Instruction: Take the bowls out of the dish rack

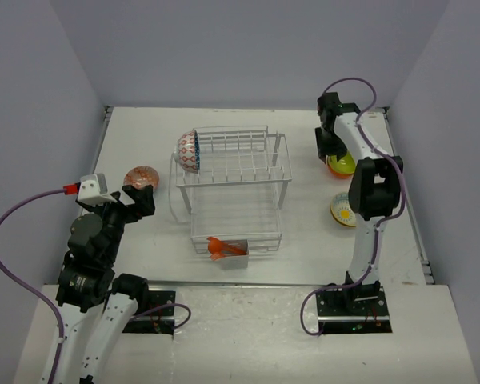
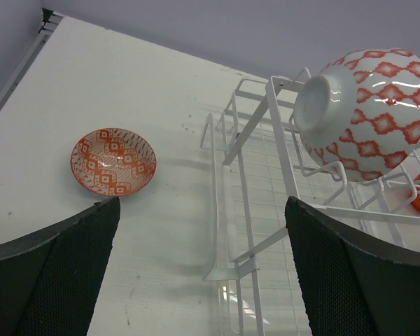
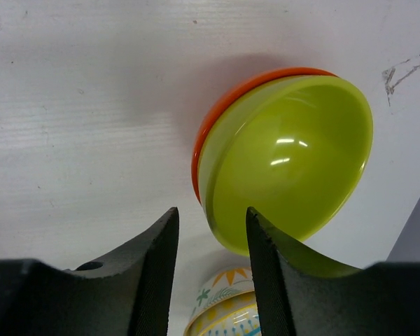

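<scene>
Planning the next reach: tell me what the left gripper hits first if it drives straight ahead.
Probably the dish rack's left edge, which sits ahead of the left gripper; the red-patterned bowl on the table lies left of that line. Depth is unclear.

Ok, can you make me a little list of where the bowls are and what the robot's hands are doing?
in dish rack: red-and-white bowl, on its edge, top shelf
left of rack: shallow red bowl
right of rack: lime green bowl nested in orange bowl; yellow patterned bowl nearer the arms
left gripper: open, empty
right gripper: open, at the green bowl's rim
</scene>
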`<state>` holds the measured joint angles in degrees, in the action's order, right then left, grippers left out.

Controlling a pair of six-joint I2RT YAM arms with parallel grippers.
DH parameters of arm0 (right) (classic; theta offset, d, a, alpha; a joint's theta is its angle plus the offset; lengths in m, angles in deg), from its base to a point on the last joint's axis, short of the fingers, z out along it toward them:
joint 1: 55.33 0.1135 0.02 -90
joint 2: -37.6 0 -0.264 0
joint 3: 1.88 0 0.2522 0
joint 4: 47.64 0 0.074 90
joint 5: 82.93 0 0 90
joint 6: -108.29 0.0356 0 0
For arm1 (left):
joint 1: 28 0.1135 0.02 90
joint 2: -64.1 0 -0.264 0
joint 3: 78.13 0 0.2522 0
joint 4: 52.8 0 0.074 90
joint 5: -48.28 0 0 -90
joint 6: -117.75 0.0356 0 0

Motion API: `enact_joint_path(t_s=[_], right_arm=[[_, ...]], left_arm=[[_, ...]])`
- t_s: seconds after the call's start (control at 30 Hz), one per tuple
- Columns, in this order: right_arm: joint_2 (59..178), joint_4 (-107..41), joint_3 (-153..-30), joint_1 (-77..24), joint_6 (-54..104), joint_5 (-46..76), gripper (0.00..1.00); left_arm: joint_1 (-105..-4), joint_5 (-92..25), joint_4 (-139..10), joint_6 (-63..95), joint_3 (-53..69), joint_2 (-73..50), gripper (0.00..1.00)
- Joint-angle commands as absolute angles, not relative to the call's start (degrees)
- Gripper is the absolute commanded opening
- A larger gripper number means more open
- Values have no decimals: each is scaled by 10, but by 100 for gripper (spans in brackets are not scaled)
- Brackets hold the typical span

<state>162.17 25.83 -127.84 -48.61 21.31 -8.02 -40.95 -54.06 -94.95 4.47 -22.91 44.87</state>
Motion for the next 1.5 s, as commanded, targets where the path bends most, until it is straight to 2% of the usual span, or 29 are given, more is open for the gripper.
enact_joint_path(t_s=[0.0,0.13,0.27,0.4,0.43,0.5,0.53,0.57,0.63,0.67,0.7,0.73,0.8,0.9,1.1,1.2,1.23,1.47], right_arm=[[1587,281,-1295,-472,215,-102,45],[1541,277,-1289,-461,222,-88,43],[1477,269,-1280,-450,234,-60,33],[1365,212,-1216,-438,251,6,34],[1300,164,-1195,-430,263,27,36],[1228,98,-1122,-417,282,91,53],[1148,10,-1086,-395,306,109,68],[1109,-37,-1008,-385,319,142,99],[1041,-177,-936,-370,408,180,99],[984,-234,-852,-370,450,242,99],[964,-372,-812,-370,545,280,99],[950,-440,-748,-369,595,352,99],[968,-553,-726,-344,690,406,99],[1042,-499,-789,-253,660,381,99],[1201,-418,-934,-155,631,341,99],[1257,-381,-989,-125,608,320,99],[1269,-378,-1011,-122,606,326,95],[1324,-346,-1058,-111,593,319,86]], left_arm=[[-414,-536,-939,56,-224,451,100],[-415,-537,-939,56,-224,451,100],[-415,-538,-939,56,-224,449,100],[-414,-546,-940,53,-224,448,100],[-414,-551,-941,53,-224,448,100],[-414,-557,-943,50,-224,447,100],[-414,-563,-944,49,-223,446,100],[-414,-566,-944,48,-222,445,100],[-414,-573,-946,46,-222,445,100],[-414,-574,-947,45,-222,442,100],[-414,-578,-948,44,-222,441,100],[-414,-579,-949,43,-222,440,100],[-414,-583,-950,41,-222,438,100],[-414,-592,-952,38,-221,438,100],[-414,-594,-952,35,-223,448,100],[-414,-588,-950,36,-224,445,100],[-414,-586,-949,37,-224,441,100],[-414,-577,-948,39,-224,436,100]])
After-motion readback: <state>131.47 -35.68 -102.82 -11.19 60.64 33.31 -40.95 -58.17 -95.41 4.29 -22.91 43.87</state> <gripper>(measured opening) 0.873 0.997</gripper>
